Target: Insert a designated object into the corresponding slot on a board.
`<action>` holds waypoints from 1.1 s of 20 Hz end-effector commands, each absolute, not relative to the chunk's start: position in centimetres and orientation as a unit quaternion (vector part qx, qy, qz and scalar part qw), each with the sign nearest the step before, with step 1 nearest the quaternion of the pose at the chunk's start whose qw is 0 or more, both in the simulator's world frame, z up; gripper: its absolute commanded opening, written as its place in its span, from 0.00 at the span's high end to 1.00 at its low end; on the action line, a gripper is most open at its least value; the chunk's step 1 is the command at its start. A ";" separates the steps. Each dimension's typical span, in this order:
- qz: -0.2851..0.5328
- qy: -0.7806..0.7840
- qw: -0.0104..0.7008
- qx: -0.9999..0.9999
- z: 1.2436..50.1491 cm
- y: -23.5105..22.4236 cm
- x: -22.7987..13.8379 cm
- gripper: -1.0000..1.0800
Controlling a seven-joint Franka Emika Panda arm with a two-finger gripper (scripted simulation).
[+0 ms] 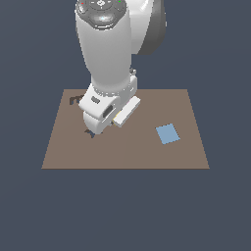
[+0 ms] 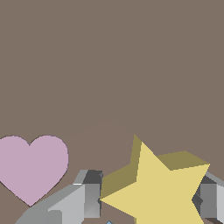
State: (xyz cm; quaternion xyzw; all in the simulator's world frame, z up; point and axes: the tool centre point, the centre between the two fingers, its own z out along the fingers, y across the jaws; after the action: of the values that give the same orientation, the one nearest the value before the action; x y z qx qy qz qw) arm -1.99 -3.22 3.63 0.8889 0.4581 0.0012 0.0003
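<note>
Yellow star [image 2: 159, 190] sits clamped between the tool's [image 2: 148, 199] fingers [image 2: 85, 197], over the brown board [image 1: 147, 152], beside a pink heart [image 2: 33, 168]. Likely rigid, light; a grip across opposite notches looks steadiest. Star slot hidden.

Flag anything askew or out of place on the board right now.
Nothing stands out. The yellow star sits between the jaws, the pink heart and blue square lie flat on the brown board. Nothing looks damaged.
</note>
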 end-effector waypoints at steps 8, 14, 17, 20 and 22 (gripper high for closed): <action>0.001 0.603 0.001 0.798 3.8 -5.9 -1.9 1.00; 0.001 0.684 0.001 0.729 3.9 -7.5 -1.4 1.00; 0.001 0.722 0.001 0.692 3.9 -8.3 -1.0 1.00; 0.001 0.757 0.001 0.654 3.9 -8.9 -0.5 1.00; 0.001 0.777 0.001 0.630 4.0 -9.3 -0.2 1.00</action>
State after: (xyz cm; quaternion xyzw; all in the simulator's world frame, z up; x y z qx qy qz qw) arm -0.46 -9.05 3.92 0.6493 0.7605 0.0010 0.0009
